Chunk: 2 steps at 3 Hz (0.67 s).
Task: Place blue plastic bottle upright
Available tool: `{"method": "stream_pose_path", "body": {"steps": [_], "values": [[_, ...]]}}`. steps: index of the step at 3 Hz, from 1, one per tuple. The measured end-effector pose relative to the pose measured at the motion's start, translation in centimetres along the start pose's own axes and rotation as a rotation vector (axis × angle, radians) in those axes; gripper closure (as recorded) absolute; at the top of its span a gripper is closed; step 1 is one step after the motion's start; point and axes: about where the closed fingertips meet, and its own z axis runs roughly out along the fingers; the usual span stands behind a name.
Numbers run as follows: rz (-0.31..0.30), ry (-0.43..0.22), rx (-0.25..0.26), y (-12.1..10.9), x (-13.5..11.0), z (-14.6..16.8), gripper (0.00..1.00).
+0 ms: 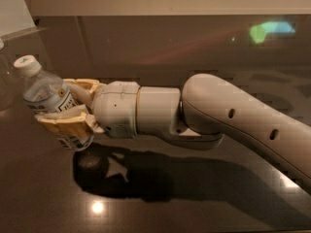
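The blue plastic bottle (47, 97) is a small clear bottle with a white cap and a white and pale-blue label. It is held above the dark table, tilted with its cap up and to the left. My gripper (63, 106) is at the left of the view, its tan fingers (60, 123) shut around the bottle's middle. The bottle's base pokes out below the lower finger. The white arm (214, 115) reaches in from the right.
The dark glossy table (160, 198) shows the arm's shadow and a light spot under the gripper. A clear vessel (6, 81) stands at the far left edge. A pale wall panel (14, 8) is at the back left.
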Motion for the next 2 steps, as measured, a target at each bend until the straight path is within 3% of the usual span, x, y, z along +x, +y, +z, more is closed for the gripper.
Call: {"method": "stream_pose_path", "body": {"steps": [2], "values": [[-0.005,-0.066,0.024,-0.5,1.24,-1.76,1.0]]}}
